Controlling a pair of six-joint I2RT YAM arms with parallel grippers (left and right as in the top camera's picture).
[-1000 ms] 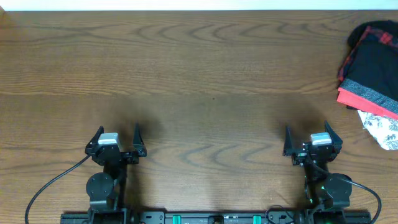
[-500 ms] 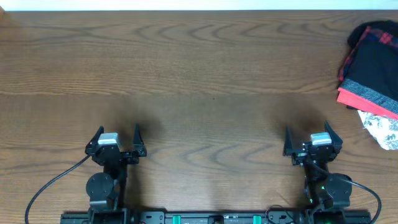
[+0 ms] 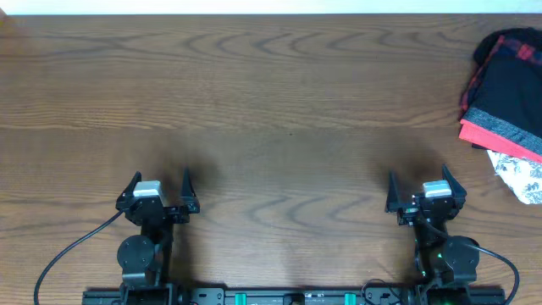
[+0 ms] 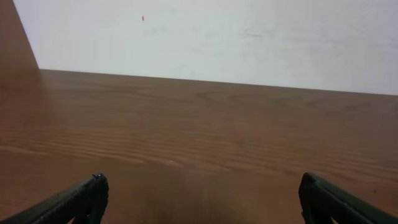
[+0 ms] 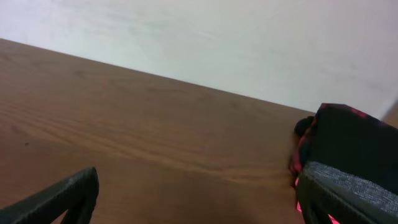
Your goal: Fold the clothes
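Note:
The black trousers (image 3: 511, 89) lie bunched at the table's far right edge, their grey-flecked waistband (image 3: 506, 124) edged in red-orange. They also show in the right wrist view (image 5: 357, 143) at the right. My left gripper (image 3: 159, 183) is open and empty near the front left; its fingers frame bare wood in the left wrist view (image 4: 202, 196). My right gripper (image 3: 417, 184) is open and empty near the front right, well short of the trousers; in the right wrist view (image 5: 199, 199) its fingers are wide apart.
A red-and-black plaid garment (image 3: 518, 46) sits under or around the trousers at the back right. A white cloth with dark floral print (image 3: 522, 176) lies just in front of them. The wooden table (image 3: 271, 110) ends at a white wall (image 4: 217, 37) at the back.

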